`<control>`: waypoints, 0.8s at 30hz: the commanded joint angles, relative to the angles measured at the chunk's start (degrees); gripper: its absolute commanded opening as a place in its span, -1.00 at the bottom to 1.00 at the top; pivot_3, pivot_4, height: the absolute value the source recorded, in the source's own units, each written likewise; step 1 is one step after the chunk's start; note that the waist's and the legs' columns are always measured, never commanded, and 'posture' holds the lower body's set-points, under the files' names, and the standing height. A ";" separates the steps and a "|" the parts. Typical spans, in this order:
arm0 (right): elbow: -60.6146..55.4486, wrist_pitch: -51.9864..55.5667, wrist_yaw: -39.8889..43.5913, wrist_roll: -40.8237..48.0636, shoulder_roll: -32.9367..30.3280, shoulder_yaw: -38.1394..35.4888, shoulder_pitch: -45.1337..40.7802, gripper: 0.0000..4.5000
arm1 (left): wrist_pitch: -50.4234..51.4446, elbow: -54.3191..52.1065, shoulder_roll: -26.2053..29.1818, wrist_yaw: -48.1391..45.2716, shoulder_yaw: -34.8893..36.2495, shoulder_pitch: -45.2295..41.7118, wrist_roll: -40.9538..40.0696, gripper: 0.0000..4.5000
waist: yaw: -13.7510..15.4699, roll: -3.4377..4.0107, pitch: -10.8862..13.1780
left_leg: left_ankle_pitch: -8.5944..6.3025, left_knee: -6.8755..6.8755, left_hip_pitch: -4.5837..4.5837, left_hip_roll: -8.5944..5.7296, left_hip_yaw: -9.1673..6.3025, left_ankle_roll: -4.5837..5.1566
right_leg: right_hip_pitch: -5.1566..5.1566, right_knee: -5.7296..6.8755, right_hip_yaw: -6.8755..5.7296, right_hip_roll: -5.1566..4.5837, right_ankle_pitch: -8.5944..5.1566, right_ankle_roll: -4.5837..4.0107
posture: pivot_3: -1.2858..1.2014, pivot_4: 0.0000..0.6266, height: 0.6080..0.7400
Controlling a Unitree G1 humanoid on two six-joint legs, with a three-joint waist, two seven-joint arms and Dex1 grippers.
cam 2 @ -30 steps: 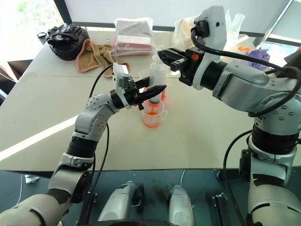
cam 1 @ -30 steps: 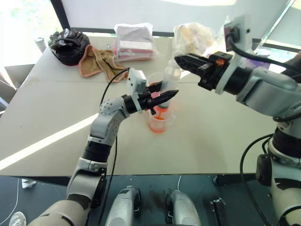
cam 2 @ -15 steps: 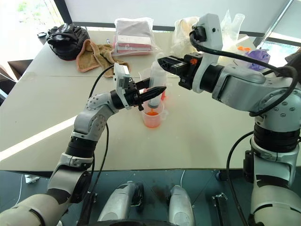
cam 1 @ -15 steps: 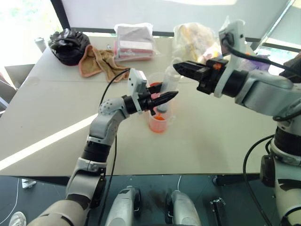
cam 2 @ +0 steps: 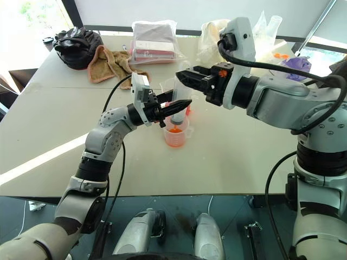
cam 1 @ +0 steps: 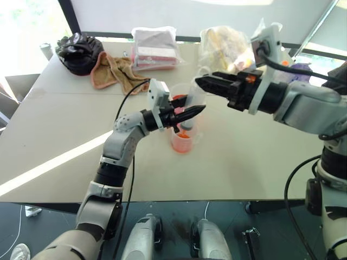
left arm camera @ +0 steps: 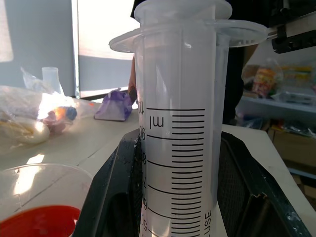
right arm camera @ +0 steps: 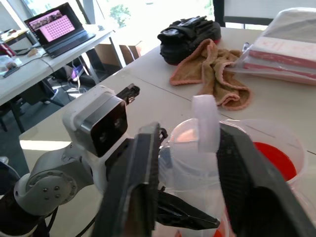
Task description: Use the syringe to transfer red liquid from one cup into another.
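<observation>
Syringe [left arm camera: 178,148] barrel reads "ml", with numbered graduations.

Clear, smooth plastic for the syringe [left arm camera: 180,123], slightly frosted, with black printed graduations on the barrel. Matt black plastic on the left gripper [cam 1: 190,112] fingers [left arm camera: 116,197], faintly scuffed and speckled; same dull black on the right gripper [right arm camera: 190,185] fingers [right arm camera: 140,173]. Transparent, thin-walled plastic in the larger cup [right arm camera: 276,148] and the smaller cup [cam 1: 183,142], glossy at the rims. Glossy, translucent red liquid [left arm camera: 39,224]. Soft, rough terry cloth in the tan towel [cam 1: 114,70]. Crinkly, shiny clear film around the wrapped package [cam 1: 156,49]. Smooth, matt pale surface on the table [cam 1: 65,124].
</observation>
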 commanded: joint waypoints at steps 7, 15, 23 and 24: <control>-0.38 1.76 10.67 0.76 -8.36 -3.25 1.42 0.18 | -0.93 -4.78 -0.73 0.49 1.36 -1.25 -2.22 -0.38 | 1.11 0.00 0.00 | -0.02 0.00 -0.01 0.00 0.00 0.02 | 0.00 -0.05 0.01 -0.01 0.00 0.00 | 0.03 -0.52 1.00; 4.51 -0.69 21.14 -7.17 -15.33 -10.26 8.68 0.18 | 2.42 -6.64 -1.36 4.23 3.53 -2.05 -5.30 -0.38 | 1.12 -0.01 0.00 | -0.10 0.02 -0.02 0.00 -0.01 0.15 | 0.12 -0.28 0.01 -0.16 0.07 0.03 | 0.03 -0.52 1.00; 4.37 -1.77 24.05 -13.90 -11.93 -8.67 12.60 0.18 | 18.74 -3.59 -1.47 21.64 15.36 -11.05 -16.22 -0.38 | 1.11 -0.01 0.00 | -0.02 0.03 -0.02 0.00 -0.03 0.02 | 0.09 -0.22 0.01 -0.12 0.08 0.05 | 0.03 -0.52 1.00; 4.79 -1.61 23.63 -14.29 -11.13 -8.60 12.74 0.18 | 22.78 -2.06 -0.35 26.02 18.51 -13.47 -18.69 -0.38 | 1.12 -0.01 0.00 | 0.00 0.03 -0.02 0.01 -0.04 -0.01 | 0.10 -0.22 0.00 -0.08 0.08 0.05 | 0.03 -0.52 1.00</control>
